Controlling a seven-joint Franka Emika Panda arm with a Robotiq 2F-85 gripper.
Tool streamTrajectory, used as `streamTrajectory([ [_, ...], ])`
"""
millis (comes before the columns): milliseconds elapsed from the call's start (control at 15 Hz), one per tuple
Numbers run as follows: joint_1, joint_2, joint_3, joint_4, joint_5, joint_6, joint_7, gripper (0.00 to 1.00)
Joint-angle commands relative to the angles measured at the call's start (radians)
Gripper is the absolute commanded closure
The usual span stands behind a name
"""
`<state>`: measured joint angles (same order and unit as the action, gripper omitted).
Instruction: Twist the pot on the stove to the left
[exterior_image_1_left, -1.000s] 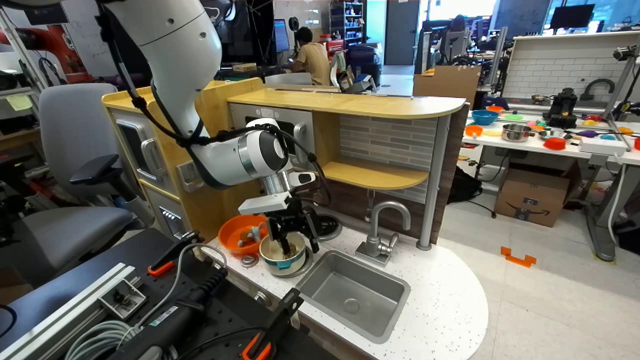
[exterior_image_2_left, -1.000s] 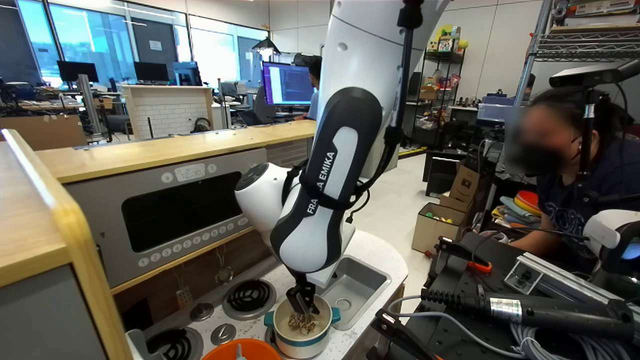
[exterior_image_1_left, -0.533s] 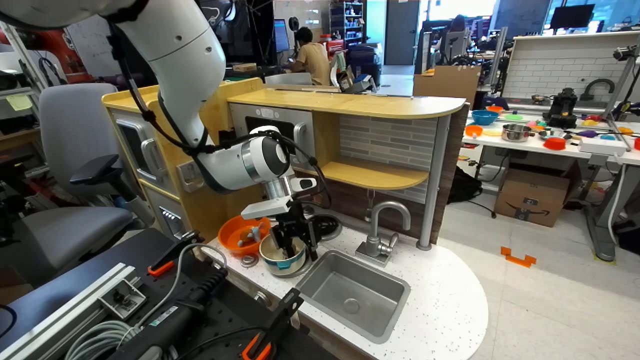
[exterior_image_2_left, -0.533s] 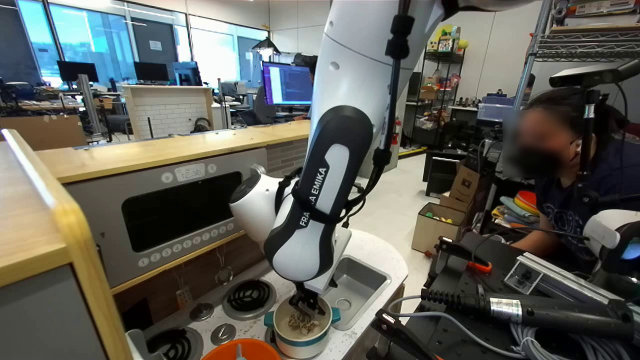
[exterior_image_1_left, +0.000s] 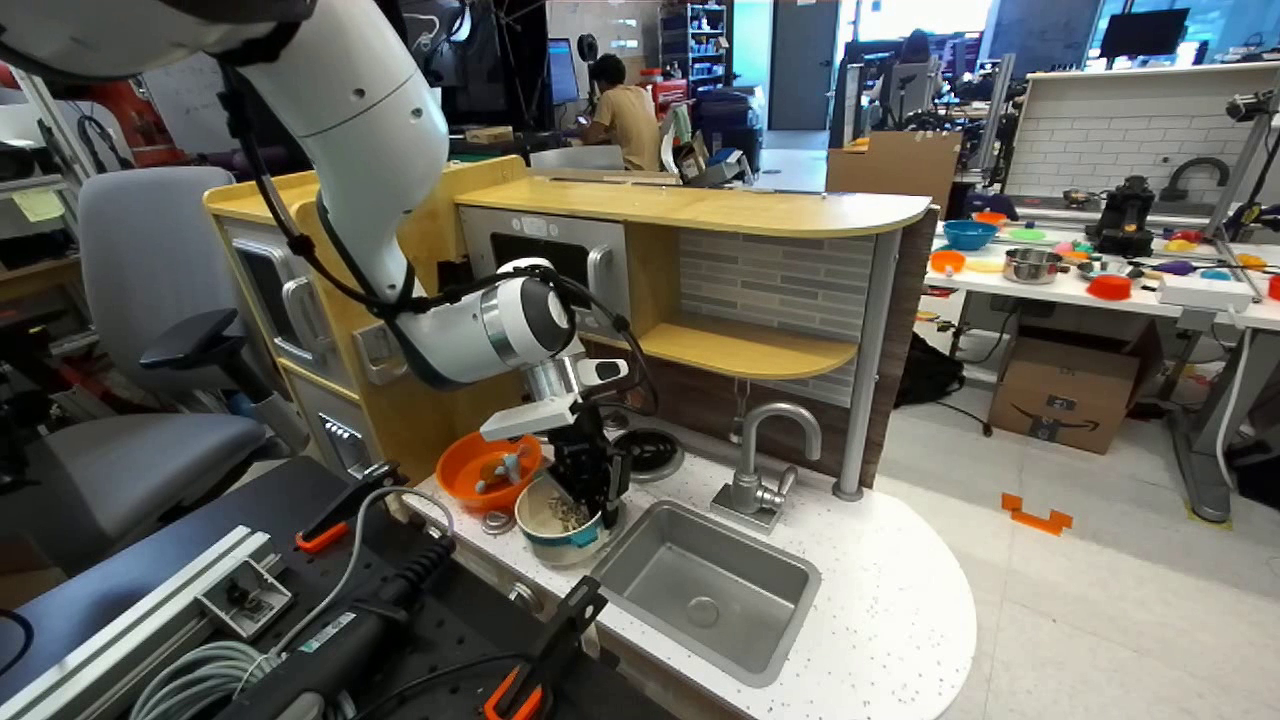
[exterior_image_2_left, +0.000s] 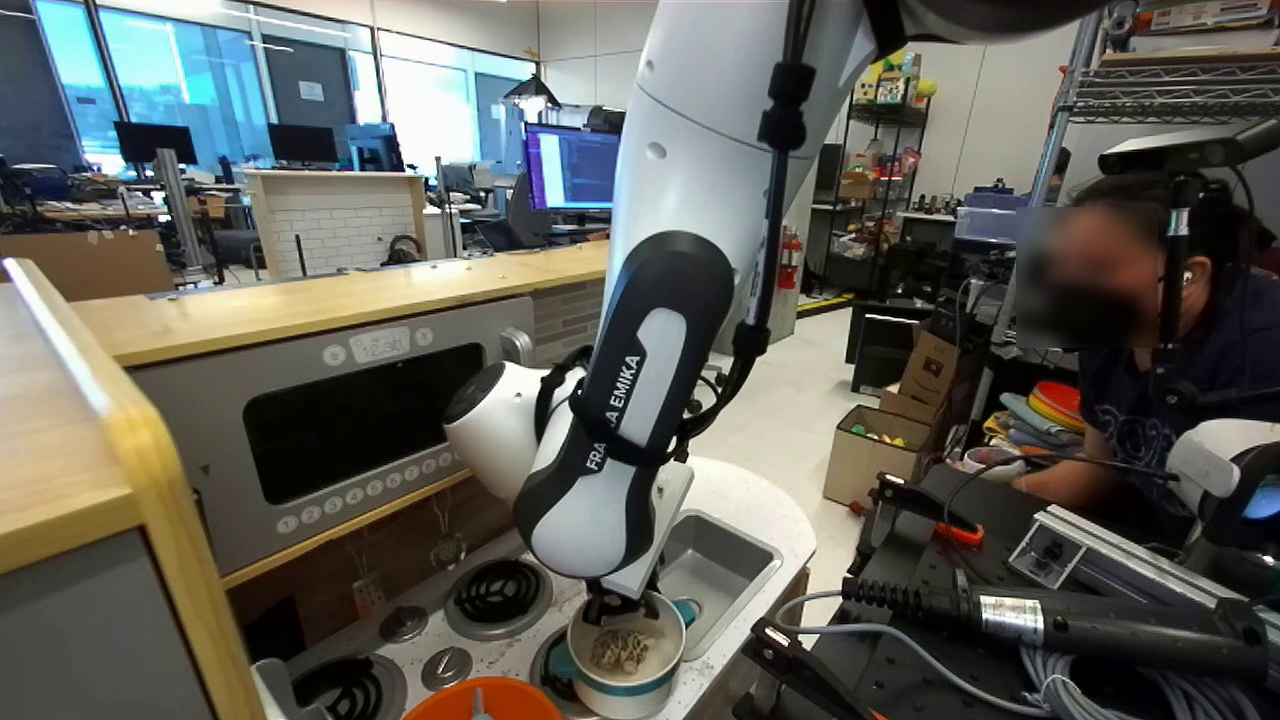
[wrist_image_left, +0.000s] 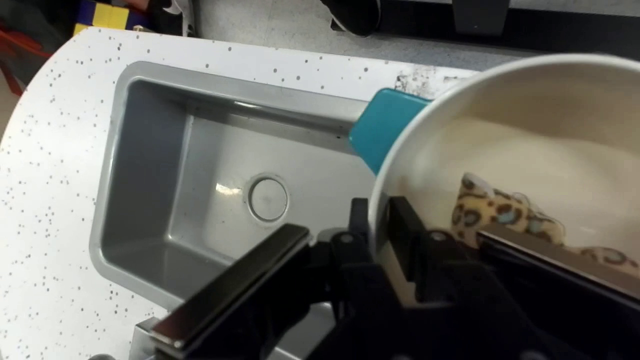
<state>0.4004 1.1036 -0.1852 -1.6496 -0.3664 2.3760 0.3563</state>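
The cream pot (exterior_image_2_left: 628, 690) has a teal band and two teal handles. It sits at the front of the stove (exterior_image_2_left: 505, 655), partly off its burner. Whether its base touches the surface I cannot tell. Inside lies a leopard-print cloth thing (wrist_image_left: 487, 215). In the wrist view my gripper (wrist_image_left: 378, 215) straddles the pot's wall, one finger outside and one inside, closed down on it near the rim. One teal handle (wrist_image_left: 387, 125) shows just beyond the fingers. In both exterior views the gripper comes down on the pot's far side, its fingertips partly hidden.
An orange bowl (exterior_image_1_left: 455, 478) with small toys stands close beside the pot. The grey sink (exterior_image_1_left: 740, 590) lies on the pot's other side, with a tall faucet (exterior_image_1_left: 780, 415) behind it. A wooden shelf (exterior_image_1_left: 750, 345) overhangs the counter at the back.
My gripper has moved from over the pot's inside to its rim and closed on the wall. The pot has turned a little and shifted slightly, uncovering part of the burner.
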Motion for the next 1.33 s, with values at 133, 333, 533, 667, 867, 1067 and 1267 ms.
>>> streamTrajectory([
  [133,-0.002,-0.067,0.010,-0.025,-0.026,0.021,-0.048,1.00],
  [333,-0.013,-0.118,0.031,-0.066,-0.057,0.036,-0.151,0.97],
  [533,-0.018,-0.139,0.045,-0.097,-0.113,0.073,-0.257,0.98],
  [667,-0.021,-0.140,0.048,-0.116,-0.154,0.097,-0.324,0.98],
  [867,-0.028,-0.149,0.052,-0.154,-0.222,0.136,-0.425,0.98],
  [1067,-0.032,-0.151,0.049,-0.179,-0.293,0.156,-0.479,0.98],
  [1267,-0.041,-0.152,0.054,-0.183,-0.371,0.190,-0.504,0.98],
])
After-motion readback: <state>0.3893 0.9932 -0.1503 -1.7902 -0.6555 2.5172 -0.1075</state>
